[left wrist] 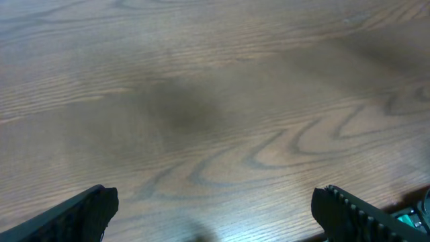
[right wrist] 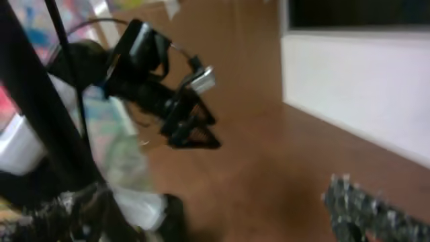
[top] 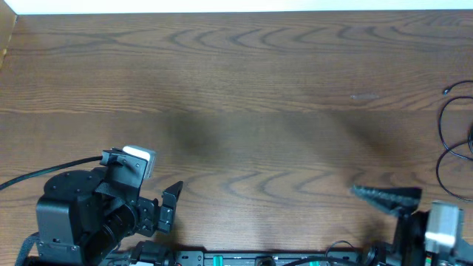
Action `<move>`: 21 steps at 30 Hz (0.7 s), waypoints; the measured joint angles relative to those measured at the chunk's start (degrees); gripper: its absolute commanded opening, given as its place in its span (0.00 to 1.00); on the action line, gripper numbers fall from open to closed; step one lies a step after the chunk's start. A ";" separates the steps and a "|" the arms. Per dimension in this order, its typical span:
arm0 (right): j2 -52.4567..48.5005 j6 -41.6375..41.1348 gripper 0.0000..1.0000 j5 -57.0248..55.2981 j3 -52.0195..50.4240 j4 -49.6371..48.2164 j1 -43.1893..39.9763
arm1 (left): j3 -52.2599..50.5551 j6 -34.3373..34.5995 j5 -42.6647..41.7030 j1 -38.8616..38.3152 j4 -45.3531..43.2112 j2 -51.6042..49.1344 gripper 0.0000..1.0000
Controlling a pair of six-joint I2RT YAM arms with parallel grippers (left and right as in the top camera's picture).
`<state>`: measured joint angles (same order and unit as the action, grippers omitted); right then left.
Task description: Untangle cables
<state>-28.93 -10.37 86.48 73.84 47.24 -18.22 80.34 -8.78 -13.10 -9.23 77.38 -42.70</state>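
Wood table: grain only across the middle, no cord lay there
cables: thin black loops at the 3 o'clock edge of the overhead view, cut off by the frame; only black cord showed, no white; one small plug end sat at 12 o'clock of the loops
left gripper: at 7 o'clock, fingers spread wide with nothing between them, well apart from the cables
right gripper: at 5 o'clock, near the loops but not touching; seen as one dark wedge from above, but the blurred wrist view showed both fingers, spread wide
risk, reach: left arm looked too far off to help; a one-arm pull would likely drag the whole bundle rather than open it
risk, hidden part: crossings lay past the frame edge; pinching a strand blind could tighten a knot
risk, thin cord on wood: fingers could close over it and miss, or scrape the table
risk, view: right wrist camera faced the left arm, not the cables, so no close look for the pick
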 measured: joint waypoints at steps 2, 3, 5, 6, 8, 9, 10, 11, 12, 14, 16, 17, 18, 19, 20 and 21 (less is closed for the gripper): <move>0.57 4.55 0.99 -1.49 -0.02 9.27 1.20 | 0.00 0.00 0.00 0.00 0.02 -0.02 0.98; 1.14 8.26 0.99 -3.65 -0.11 15.56 1.62 | 0.00 0.00 0.00 0.00 0.00 0.00 0.98; 2.21 13.60 0.99 -7.85 -0.22 24.41 2.23 | -0.02 0.00 0.00 0.00 0.02 -0.02 0.98; 2.84 16.87 0.99 -10.23 -0.22 28.55 2.45 | 0.00 0.00 -0.02 0.00 0.00 -0.02 0.98; 4.37 24.13 0.99 -15.76 -0.28 35.43 3.04 | 0.00 0.00 -0.02 0.00 0.00 -0.04 0.98; 5.01 26.53 0.99 -17.97 -0.28 36.79 3.21 | 0.00 0.00 0.00 0.00 -0.04 -0.04 0.98; 5.73 28.89 0.99 -20.50 -0.26 37.31 3.30 | 0.00 0.00 -0.02 0.00 -0.04 -0.04 0.98; 6.40 30.86 0.99 -23.12 -0.28 37.03 3.30 | 0.00 -0.02 -0.02 0.00 -0.02 -0.04 0.98; 6.91 32.04 0.99 -25.24 -0.28 36.04 3.30 | 0.00 -0.02 -0.02 0.00 -0.04 -0.04 0.98; 7.61 33.57 0.99 -30.03 -0.28 32.65 3.30 | 0.00 0.00 -0.02 0.00 -0.04 -0.04 0.98; 7.82 34.07 0.99 -35.08 -0.37 27.69 3.23 | 0.00 -0.02 -0.02 0.00 -0.02 -0.04 0.98; 7.85 34.03 0.99 -38.66 -0.68 23.87 3.19 | 0.00 -0.02 -0.02 0.00 0.00 -0.04 0.98; 7.85 33.92 0.99 -41.75 -1.16 20.76 3.19 | 0.00 -0.02 0.00 0.00 0.00 -0.04 0.98; 7.82 33.42 0.99 -45.16 -1.95 18.12 3.19 | 0.00 -0.04 -0.02 0.00 -0.04 -0.04 0.98; 7.82 32.83 0.99 -48.43 -3.02 16.48 3.19 | 0.00 -0.04 -0.02 0.00 -0.02 -0.04 0.98; 7.82 32.50 0.99 -49.75 -3.63 15.93 3.19 | 0.00 -0.04 0.00 0.00 -0.02 -0.04 0.98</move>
<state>-21.10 22.13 36.73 70.22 63.18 -15.03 80.34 -8.82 -13.10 -9.23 77.36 -42.74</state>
